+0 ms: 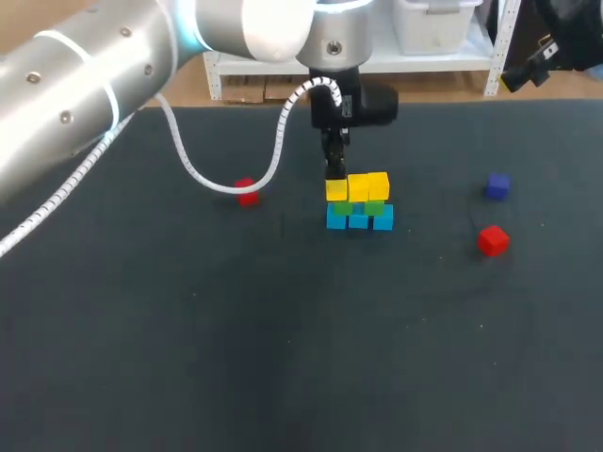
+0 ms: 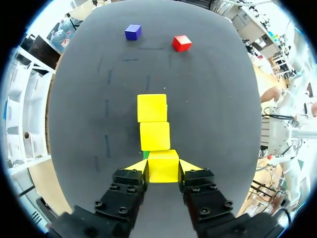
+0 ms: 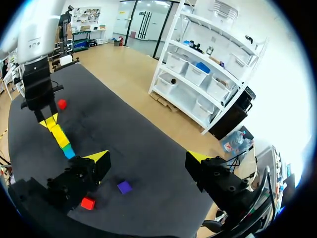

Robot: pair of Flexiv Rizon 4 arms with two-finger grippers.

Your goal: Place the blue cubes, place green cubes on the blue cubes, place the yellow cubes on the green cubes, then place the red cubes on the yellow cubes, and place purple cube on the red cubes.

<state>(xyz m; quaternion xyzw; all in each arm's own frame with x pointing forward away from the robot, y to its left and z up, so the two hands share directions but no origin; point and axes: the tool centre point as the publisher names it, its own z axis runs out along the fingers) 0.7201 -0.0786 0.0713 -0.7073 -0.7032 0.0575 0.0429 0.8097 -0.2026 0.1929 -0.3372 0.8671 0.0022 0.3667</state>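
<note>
A stack stands mid-table: a row of blue cubes (image 1: 359,219), green cubes (image 1: 374,207) on them, and yellow cubes (image 1: 367,185) on top. My left gripper (image 1: 334,169) is shut on the yellow cube (image 2: 163,166) at the row's left end, which sits in line with the other two yellow cubes (image 2: 154,136). A sliver of green (image 2: 145,154) shows beneath. One red cube (image 1: 247,191) lies left of the stack, and another red cube (image 1: 492,240) and the purple cube (image 1: 497,186) lie to the right. My right gripper (image 3: 148,161) hangs open and empty, high over the table's right end.
The dark table (image 1: 283,358) carries only these cubes. A white coiled cable (image 1: 283,141) hangs from my left arm, looping down near the left red cube. In the right wrist view the purple cube (image 3: 124,187) and a red cube (image 3: 88,203) lie below the gripper.
</note>
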